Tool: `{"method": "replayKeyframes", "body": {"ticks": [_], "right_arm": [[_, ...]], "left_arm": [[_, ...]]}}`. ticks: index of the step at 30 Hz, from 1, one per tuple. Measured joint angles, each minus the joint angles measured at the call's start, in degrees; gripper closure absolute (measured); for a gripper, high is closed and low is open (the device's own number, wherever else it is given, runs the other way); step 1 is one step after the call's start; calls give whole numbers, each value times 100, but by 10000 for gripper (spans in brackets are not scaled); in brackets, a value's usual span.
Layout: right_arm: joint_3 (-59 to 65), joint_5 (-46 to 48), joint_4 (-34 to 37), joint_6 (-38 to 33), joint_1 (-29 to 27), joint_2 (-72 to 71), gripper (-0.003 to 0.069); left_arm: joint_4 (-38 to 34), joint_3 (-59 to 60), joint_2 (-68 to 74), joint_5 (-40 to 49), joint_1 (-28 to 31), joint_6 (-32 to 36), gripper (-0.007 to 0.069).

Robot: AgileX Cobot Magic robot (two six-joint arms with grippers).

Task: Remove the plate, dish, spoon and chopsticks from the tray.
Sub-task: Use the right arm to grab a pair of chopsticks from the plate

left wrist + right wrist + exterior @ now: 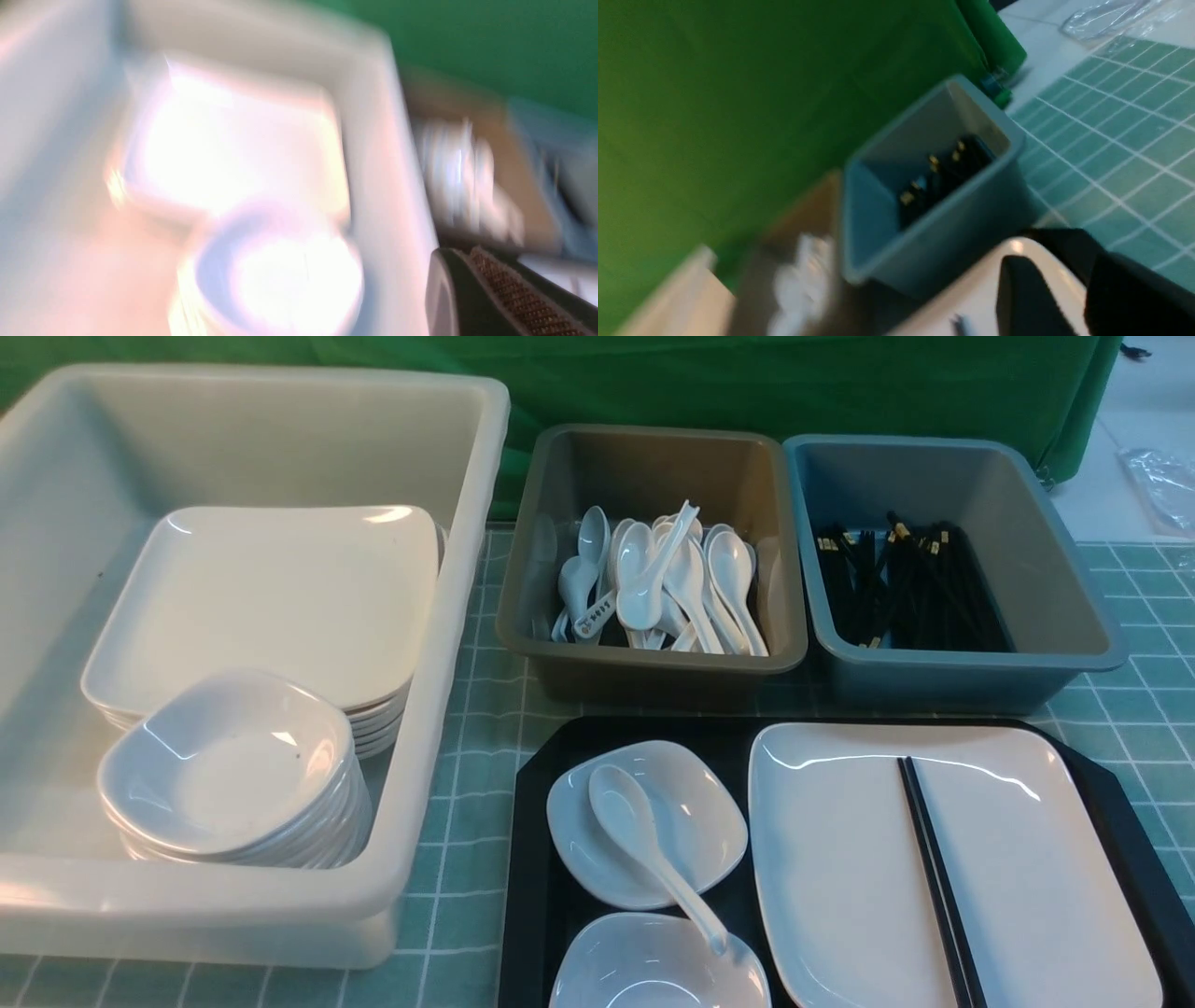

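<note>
All the items lie on the tray (530,905) at the near right of the surface (467,821), so we judge the task to be at its first step. The plate (840,859) fills the tray's right half. The chopsticks (936,877) lie side by side on it, running from far to near. On the left half a dish (695,812) holds the bowl of the spoon (635,831), and the handle reaches over onto a second dish (644,975) at the near edge.

Three tubs stand ready:
- a white tub (431,709) on the left, with a stack of plates (271,597) and a stack of dishes (224,765)
- a brown tub (653,457) of spoons beyond the tray
- a blue tub (934,476) of chopsticks just beside the brown one

No arm enters the front view. Each wrist view is blurred. The left hand (514,289) shows only a dark finger with a textured pad, and the right hand (1069,289) shows only dark shapes over the plate's corner. We cannot tell whether the left fingers are apart or together; the right ones are partly apart.

In our judgement the loose pieces come off first — chopsticks for the right, spoon for the left. The thin sticks lie flat on glossy ware and call for a low, square pinch.
</note>
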Motion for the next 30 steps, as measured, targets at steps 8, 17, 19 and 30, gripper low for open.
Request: {"method": "replayKeyframes", "body": {"ticks": [8, 17, 19, 30], "right_arm": [[0, -1254, 191, 800, 0, 0, 417], [-1442, 533, -1299, 841, 476, 535, 618], [-2480, 1672, -1559, 227, 843, 1325, 631], [-5232, 5494, -1964, -1187, 2590, 5430, 542]], "left_arm": [[-2105, -226, 1632, 1297, 0, 1835, 617], [-846, -427, 2267, 1064, -2126, 903, 624], [125, -513, 2547, 1131, -2853, 32, 624], [877, -1300, 3789, 1100, -4579, -863, 624]]}}
